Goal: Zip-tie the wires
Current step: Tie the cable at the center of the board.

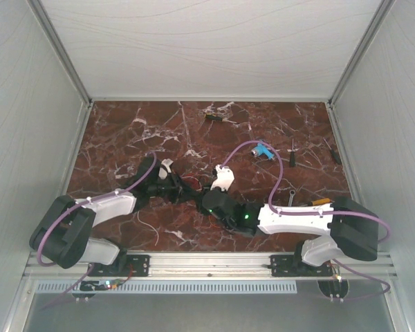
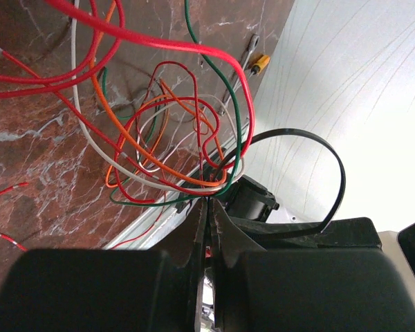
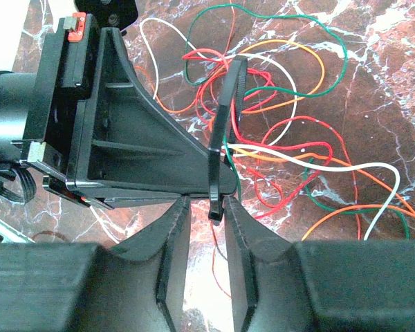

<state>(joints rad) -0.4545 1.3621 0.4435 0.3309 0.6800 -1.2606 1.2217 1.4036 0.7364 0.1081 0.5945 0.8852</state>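
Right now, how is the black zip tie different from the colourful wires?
The zip tie is black; the wires are red, white, orange and green. The zip tie is one flat, wide strip; the wires are many thin strands. The zip tie bends in one smooth curve, while the wires loop in a loose tangle. Both are long and bendy.

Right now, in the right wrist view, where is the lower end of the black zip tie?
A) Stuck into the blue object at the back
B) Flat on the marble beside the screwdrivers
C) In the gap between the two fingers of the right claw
C: the zip tie runs down the picture and ends in the gap between the fingers of the right claw.
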